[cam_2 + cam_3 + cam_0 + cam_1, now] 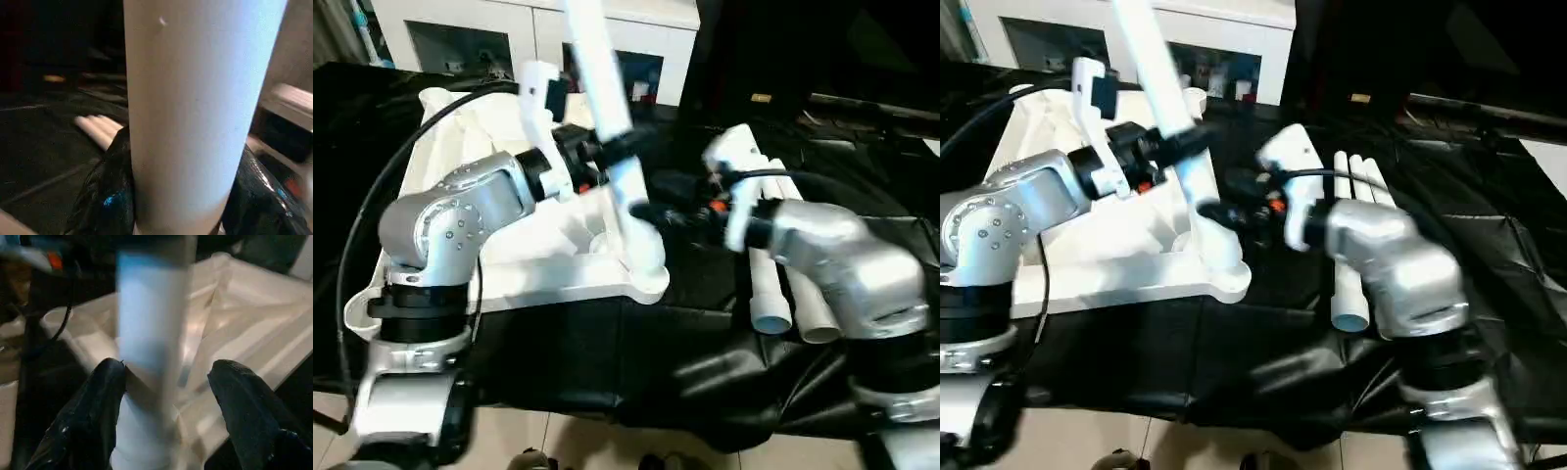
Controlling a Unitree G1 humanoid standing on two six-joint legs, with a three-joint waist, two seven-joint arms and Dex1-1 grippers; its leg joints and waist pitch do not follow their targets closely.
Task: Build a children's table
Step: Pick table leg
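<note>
The white tabletop (509, 264) lies underside up on black cloth, ribs showing. One white leg (597, 69) stands tilted in its near right corner socket (646, 279). My left gripper (609, 149) is shut on this leg at mid height; in the left wrist view the leg (195, 122) sits tight between the fingers (105, 200). My right gripper (651, 213) is lower on the same leg and stands open: in the right wrist view the leg (146, 333) touches one finger (93, 406), and a gap separates it from the other. Three more legs (1361, 176) lie side by side to the right.
Black cloth (607, 362) covers the work surface, with its front edge near me and pale floor (568, 441) below. A white cabinet (509, 29) stands behind the tabletop. A black cable (372, 196) loops over my left arm.
</note>
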